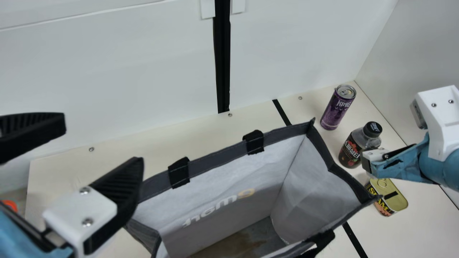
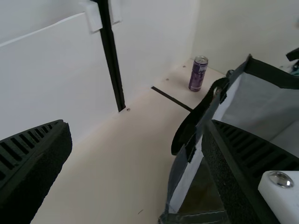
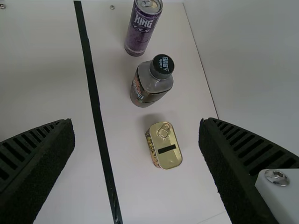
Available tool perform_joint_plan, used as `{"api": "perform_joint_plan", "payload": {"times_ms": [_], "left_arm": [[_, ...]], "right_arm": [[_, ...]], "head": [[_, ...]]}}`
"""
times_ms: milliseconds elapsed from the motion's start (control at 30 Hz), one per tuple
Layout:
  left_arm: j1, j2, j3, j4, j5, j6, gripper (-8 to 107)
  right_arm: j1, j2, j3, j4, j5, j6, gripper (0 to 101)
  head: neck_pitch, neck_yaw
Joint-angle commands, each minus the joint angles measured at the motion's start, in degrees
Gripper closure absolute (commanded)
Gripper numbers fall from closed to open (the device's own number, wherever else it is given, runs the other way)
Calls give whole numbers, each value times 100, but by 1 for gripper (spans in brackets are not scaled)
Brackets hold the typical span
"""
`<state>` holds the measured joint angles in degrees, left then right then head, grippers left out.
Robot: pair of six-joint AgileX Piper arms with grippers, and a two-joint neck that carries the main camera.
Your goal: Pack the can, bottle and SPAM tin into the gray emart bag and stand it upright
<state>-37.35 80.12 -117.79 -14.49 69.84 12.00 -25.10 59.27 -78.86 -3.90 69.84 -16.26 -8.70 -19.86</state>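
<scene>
Gray emart bag [image 1: 215, 159] upright, mouth open, a strip of desk [image 1: 200, 138] between rim and back wall [image 1: 143, 71]; can [image 1: 337, 109], bottle [image 1: 353, 148] and SPAM tin [image 1: 392, 197] off its right end, near the side wall [image 1: 412, 53]; left pincer [image 1: 102, 143] spread near the bag's left end, right pincer [image 1: 374, 157] spread above the desk.

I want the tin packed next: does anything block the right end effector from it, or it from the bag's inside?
Nothing visible stands between the right end effector and the SPAM tin. The raised side wall of the gray bag stands between the tin and the bag's inside.
</scene>
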Motion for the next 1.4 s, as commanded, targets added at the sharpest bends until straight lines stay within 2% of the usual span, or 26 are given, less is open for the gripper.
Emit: {"api": "perform_joint_plan", "payload": {"times_ms": [0,333,533,1000,1367], "left_arm": [[-16,33,-29,-160,6,85,9],[101,232,27,-1007,6,616,9],[101,353,101,-1293,6,805,9],[-342,566,68,-1405,6,870,9],[-377,616,325,-1360,6,1012,9]], "right_arm": [[0,0,0,0,0,0,6],[0,0,0,0,0,0,6],[0,0,0,0,0,0,6],[0,0,0,0,0,0,6],[0,0,0,0,0,0,6]], "head": [[-130,-14],[-130,-14],[-130,-14],[-130,-14],[-130,-14]]}}
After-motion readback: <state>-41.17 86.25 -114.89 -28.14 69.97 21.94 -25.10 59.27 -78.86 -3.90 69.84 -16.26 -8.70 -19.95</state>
